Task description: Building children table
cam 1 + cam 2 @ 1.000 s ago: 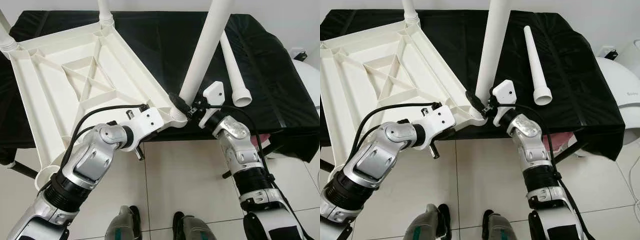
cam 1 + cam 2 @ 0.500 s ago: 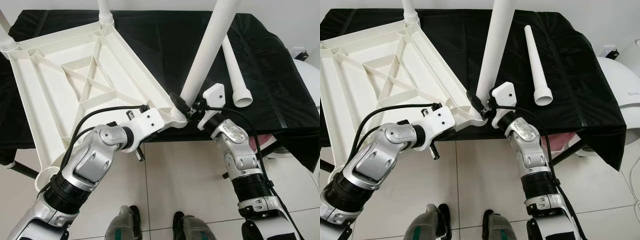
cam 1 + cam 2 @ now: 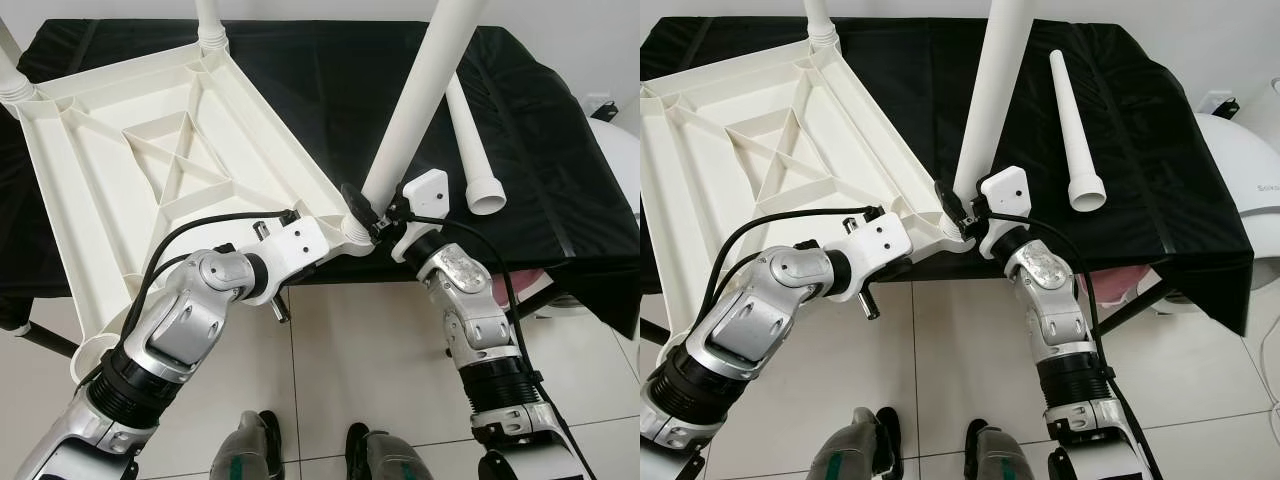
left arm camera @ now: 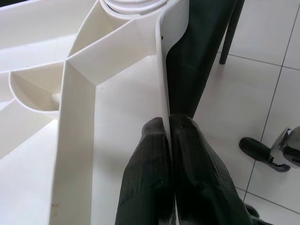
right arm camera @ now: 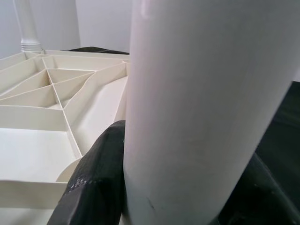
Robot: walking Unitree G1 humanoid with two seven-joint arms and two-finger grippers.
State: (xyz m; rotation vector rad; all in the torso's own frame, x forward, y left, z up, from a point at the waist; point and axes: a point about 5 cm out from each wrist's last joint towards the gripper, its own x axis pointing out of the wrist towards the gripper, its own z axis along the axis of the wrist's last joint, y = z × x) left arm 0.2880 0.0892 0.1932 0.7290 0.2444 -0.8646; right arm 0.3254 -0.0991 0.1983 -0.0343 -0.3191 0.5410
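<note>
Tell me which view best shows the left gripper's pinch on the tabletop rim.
Left wrist view: both black fingers are shut on the thin white rim of the tabletop. In the eye views the left gripper sits at that edge, with its fingers tucked under the wrist housing.

Head eyes look down; wrist cameras sit close on the tabletop.

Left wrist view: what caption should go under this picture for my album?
Left tool pinching the rim of the upside-down white tabletop.
</note>
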